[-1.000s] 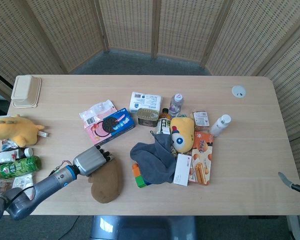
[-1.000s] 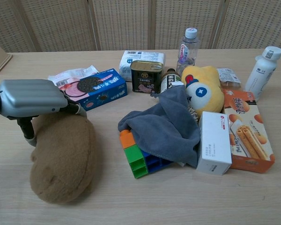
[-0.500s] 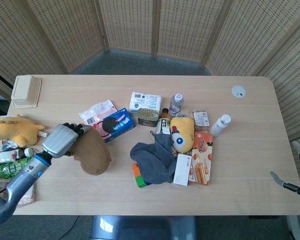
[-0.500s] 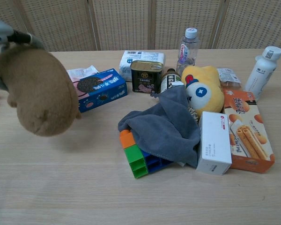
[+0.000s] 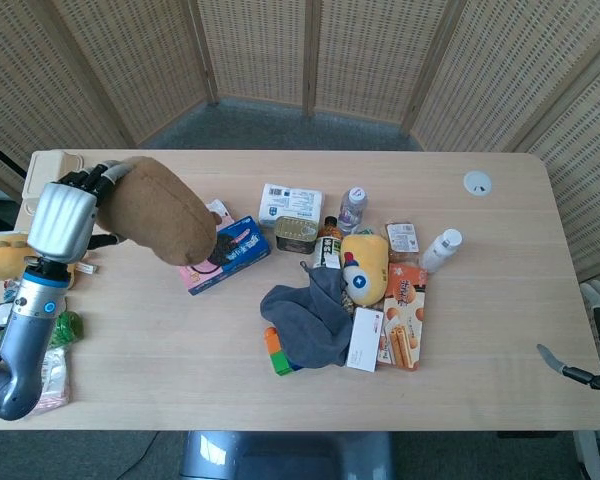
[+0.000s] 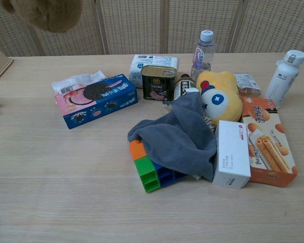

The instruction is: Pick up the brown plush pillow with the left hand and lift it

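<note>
My left hand (image 5: 68, 215) grips the brown plush pillow (image 5: 160, 209) and holds it high above the left part of the table in the head view. In the chest view only the pillow's lower end (image 6: 46, 13) shows at the top left corner; the hand itself is out of that frame. The pillow hangs clear of the table, over the blue cookie box (image 5: 227, 254). A small part of my right hand (image 5: 578, 372) shows at the right edge of the head view, low beside the table; one finger points in over the table edge.
The middle of the table holds a grey cloth (image 6: 178, 135) over coloured blocks (image 6: 148, 173), a yellow plush (image 6: 220, 96), a tin (image 6: 158, 82), bottles (image 6: 203, 47) and snack boxes (image 6: 267, 143). A beige lidded box (image 5: 51, 182), another yellow plush (image 5: 2, 257) and green bottle (image 5: 65, 327) sit at the left edge.
My left hand has raised the brown pillow from the table's front left to well above the table, moving it up and towards the back left. The cookie box is uncovered.
</note>
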Controlling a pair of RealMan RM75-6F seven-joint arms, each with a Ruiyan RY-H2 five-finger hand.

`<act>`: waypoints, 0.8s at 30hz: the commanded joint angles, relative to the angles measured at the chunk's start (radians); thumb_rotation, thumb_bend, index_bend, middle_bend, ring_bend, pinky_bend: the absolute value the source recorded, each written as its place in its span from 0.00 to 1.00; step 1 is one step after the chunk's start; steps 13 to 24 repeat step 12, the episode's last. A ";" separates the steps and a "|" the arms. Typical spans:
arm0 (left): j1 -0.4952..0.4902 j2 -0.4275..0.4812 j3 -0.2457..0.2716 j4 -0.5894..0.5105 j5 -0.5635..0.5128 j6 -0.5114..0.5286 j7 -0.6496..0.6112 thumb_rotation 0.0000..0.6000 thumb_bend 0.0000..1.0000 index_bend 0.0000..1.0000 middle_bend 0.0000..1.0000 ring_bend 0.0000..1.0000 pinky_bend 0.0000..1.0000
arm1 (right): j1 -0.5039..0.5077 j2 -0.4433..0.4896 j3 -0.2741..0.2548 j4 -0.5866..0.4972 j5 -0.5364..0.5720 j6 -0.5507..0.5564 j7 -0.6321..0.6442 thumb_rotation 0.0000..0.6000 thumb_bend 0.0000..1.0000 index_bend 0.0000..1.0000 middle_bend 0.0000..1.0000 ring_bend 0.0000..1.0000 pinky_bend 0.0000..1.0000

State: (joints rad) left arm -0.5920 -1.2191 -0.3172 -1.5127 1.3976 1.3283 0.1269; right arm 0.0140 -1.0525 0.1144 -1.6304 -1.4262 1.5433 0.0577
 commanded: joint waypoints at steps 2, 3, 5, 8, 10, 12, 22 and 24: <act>-0.027 -0.021 -0.047 -0.022 -0.030 0.028 0.031 1.00 0.04 0.50 0.56 0.77 0.51 | -0.014 -0.004 -0.003 0.014 0.009 0.010 0.021 0.57 0.20 0.00 0.00 0.00 0.00; -0.031 -0.027 -0.054 -0.024 -0.033 0.036 0.031 1.00 0.04 0.50 0.56 0.77 0.51 | -0.017 -0.005 -0.004 0.018 0.010 0.012 0.026 0.57 0.20 0.00 0.00 0.00 0.00; -0.037 -0.037 -0.066 -0.029 -0.038 0.049 0.037 1.00 0.03 0.50 0.56 0.76 0.51 | -0.022 -0.010 -0.006 0.027 0.012 0.013 0.036 0.57 0.20 0.00 0.00 0.00 0.00; -0.044 -0.039 -0.068 -0.039 -0.037 0.054 0.050 1.00 0.03 0.50 0.56 0.76 0.51 | -0.027 -0.018 -0.009 0.038 0.011 0.016 0.048 0.58 0.20 0.00 0.00 0.00 0.00; -0.046 -0.041 -0.070 -0.048 -0.039 0.059 0.054 1.00 0.03 0.50 0.56 0.76 0.51 | -0.028 -0.023 -0.010 0.046 0.012 0.013 0.053 0.57 0.20 0.00 0.00 0.00 0.00; -0.046 -0.042 -0.074 -0.056 -0.044 0.063 0.054 1.00 0.03 0.50 0.56 0.76 0.51 | -0.028 -0.025 -0.010 0.050 0.013 0.010 0.057 0.58 0.20 0.00 0.00 0.00 0.00; -0.046 -0.042 -0.074 -0.056 -0.044 0.063 0.054 1.00 0.03 0.50 0.56 0.76 0.51 | -0.028 -0.025 -0.010 0.050 0.013 0.010 0.057 0.58 0.20 0.00 0.00 0.00 0.00; -0.046 -0.042 -0.074 -0.056 -0.044 0.063 0.054 1.00 0.03 0.50 0.56 0.76 0.51 | -0.028 -0.025 -0.010 0.050 0.013 0.010 0.057 0.58 0.20 0.00 0.00 0.00 0.00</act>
